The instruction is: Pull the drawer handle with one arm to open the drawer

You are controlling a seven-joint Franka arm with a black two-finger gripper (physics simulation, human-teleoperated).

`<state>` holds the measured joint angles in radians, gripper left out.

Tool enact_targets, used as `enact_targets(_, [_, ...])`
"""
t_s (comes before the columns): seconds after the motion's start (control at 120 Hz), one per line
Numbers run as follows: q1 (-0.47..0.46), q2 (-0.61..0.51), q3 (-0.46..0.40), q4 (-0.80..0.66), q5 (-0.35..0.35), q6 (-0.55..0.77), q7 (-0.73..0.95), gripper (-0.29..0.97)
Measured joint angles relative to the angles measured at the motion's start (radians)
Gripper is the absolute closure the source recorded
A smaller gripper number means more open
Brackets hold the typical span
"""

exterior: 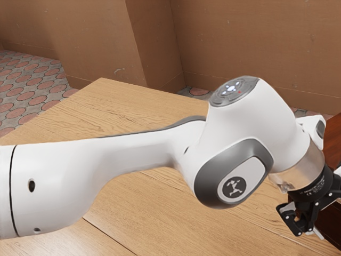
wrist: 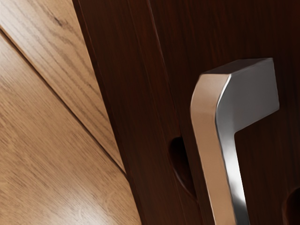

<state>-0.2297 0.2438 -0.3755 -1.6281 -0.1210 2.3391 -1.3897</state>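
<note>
Arm [exterior: 106, 170] comes in from the exterior view's left, low over the wooden counter [exterior: 133, 112]; black gripper [exterior: 305, 224] sits at the exterior view's lower right, right up against the dark wood drawer front [exterior: 334, 138]; can't tell whether the gripper is spread or clamped; wrist view has the brushed-metal drawer handle [wrist: 220, 140] just ahead of the hand, standing off the dark drawer face [wrist: 140, 70], counter planks [wrist: 47, 140] beside it; can't tell how far out the drawer is.
</note>
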Motion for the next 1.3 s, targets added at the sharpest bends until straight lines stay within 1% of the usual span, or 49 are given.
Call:
enact_targets(0.217, [0.0,-0.009,0.001,-0.014,0.0,0.006,-0.006,0.09])
enact_targets(0.5, [-0.005,-0.028,0.001,-0.034,0.001,0.007,-0.017,0.23])
enact_targets(0.642, [-0.004,-0.05,0.001,-0.059,0.002,0.007,-0.02,0.28])
enact_targets(0.883, [-0.004,-0.107,0.0,-0.124,-0.003,0.01,-0.029,0.31])
enact_targets(1.067, [-0.006,-0.176,0.0,-0.21,-0.008,0.027,-0.037,0.31])
enact_targets(1.3, [-0.005,-0.251,-0.004,-0.298,-0.032,0.042,-0.049,0.32])
